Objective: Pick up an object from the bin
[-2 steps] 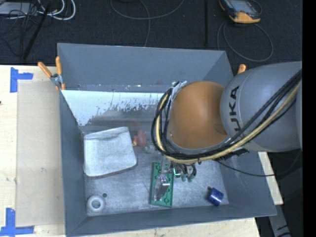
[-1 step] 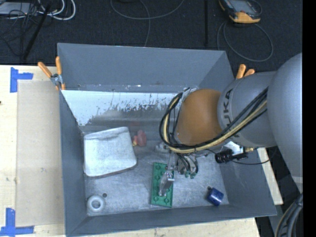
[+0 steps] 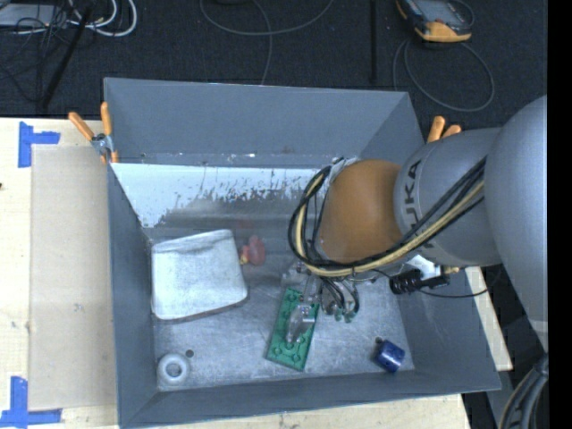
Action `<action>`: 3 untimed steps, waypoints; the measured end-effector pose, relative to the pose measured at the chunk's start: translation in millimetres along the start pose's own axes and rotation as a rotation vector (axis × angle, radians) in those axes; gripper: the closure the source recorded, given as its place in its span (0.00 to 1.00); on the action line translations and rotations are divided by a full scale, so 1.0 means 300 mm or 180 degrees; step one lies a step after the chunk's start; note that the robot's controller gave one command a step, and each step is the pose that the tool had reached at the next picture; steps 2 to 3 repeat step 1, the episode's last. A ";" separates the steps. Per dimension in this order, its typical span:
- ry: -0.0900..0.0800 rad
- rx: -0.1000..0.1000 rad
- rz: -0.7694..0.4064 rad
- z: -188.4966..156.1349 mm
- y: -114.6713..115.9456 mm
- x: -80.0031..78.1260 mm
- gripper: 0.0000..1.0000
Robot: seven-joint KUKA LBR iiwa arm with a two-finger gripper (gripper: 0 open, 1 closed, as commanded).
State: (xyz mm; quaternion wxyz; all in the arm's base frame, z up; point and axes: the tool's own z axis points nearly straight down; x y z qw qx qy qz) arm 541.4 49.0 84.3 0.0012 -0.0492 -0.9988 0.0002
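grey metal bin | white pad at left — small pink bit just beside it | green studded plate centre-front | blue cap front-right | pale ring front-left

Grey metal bin: plain dull grey walls; lighter, speckled floor; dark streaks down the pale slope at the back
Flat green studded plastic plate: mid green, with rows of studs in the same green
Pale folded cloth pad: off-white, faintly mottled with grey
Small pink lump: dusty pink, with a yellowish bit at its left
Small blue plastic cylinder: deep blue, darker at one end
Small silvery ring: grey-white, dark in the centre
Rounded wrist cover: plain orange-brown
Looped cables: yellow and black
Arm casing: light grey with dark lettering
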 end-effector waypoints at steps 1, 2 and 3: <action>-0.0033 -0.0005 -0.0126 -0.416 -0.024 -0.023 1.00; -0.0033 -0.0005 -0.0126 -0.416 -0.024 -0.023 1.00; -0.0033 -0.0005 -0.0126 -0.416 -0.024 -0.023 1.00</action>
